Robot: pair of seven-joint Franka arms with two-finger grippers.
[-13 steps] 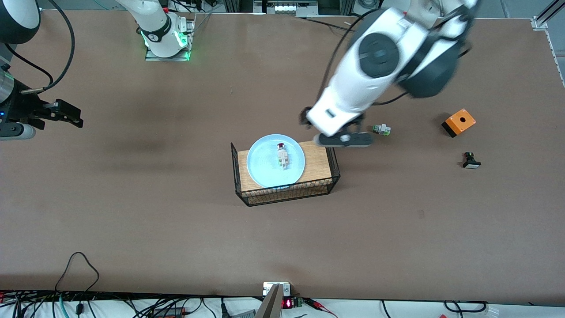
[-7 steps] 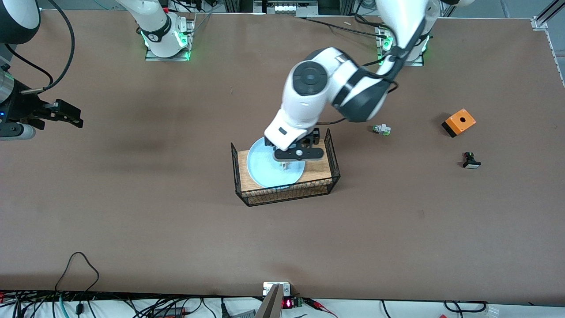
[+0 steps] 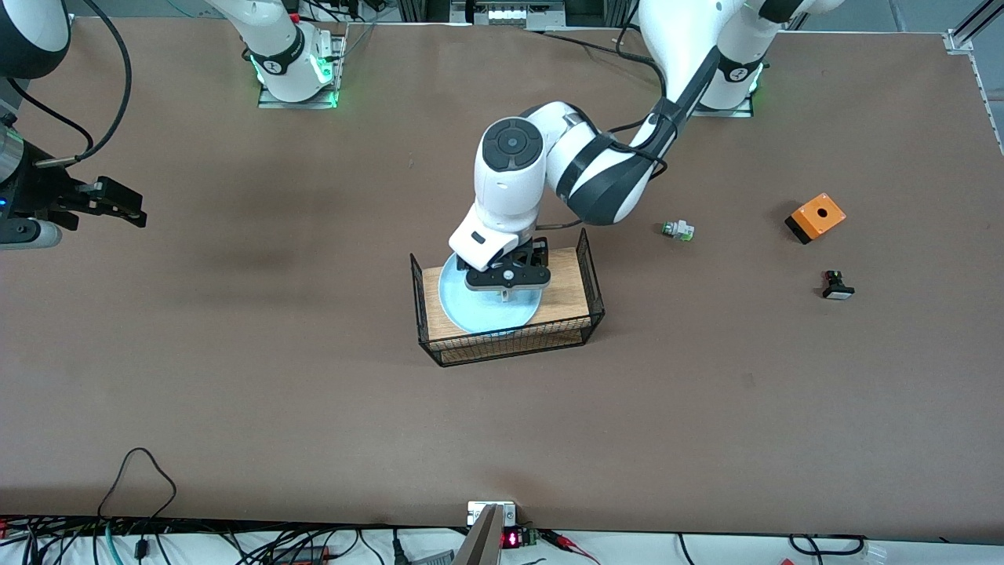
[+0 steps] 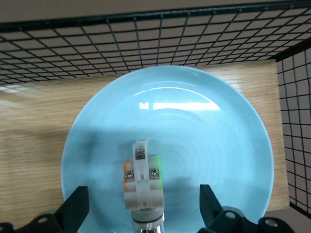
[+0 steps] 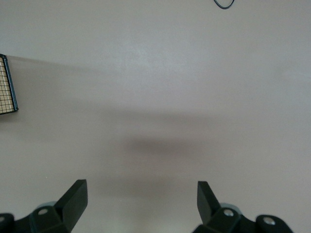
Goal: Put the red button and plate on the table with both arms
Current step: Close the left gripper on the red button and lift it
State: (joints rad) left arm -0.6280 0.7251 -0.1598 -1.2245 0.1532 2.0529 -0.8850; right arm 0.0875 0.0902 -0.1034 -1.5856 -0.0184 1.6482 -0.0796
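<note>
Now the left gripper [image 3: 506, 276] hangs over the plate [image 3: 459, 302], just above the middle of the front view, its jaws released and spread wide with nothing between them. In the left wrist view the two fingertips [image 4: 77, 206] stand on either side of the red button [image 4: 142, 179], clear of it. The button lies on its side in the plate, a green mark on one face and orange on the other; its red cap is mostly hidden at the frame's bottom edge, so the colour there is hard to judge. The plate rests on the wooden top of the rack [image 3: 576, 314], a wire-sided shelf standing on the table [image 3: 314, 408].

Far out at the left edge of the front view, the right gripper [image 3: 118, 205] waits over bare table, its jaws likewise released and holding nothing.

Right of centre in that view lie a green-ended switch [image 3: 678, 230], an orange box [image 3: 816, 217] and a black switch [image 3: 837, 286], all well apart from the rack.
</note>
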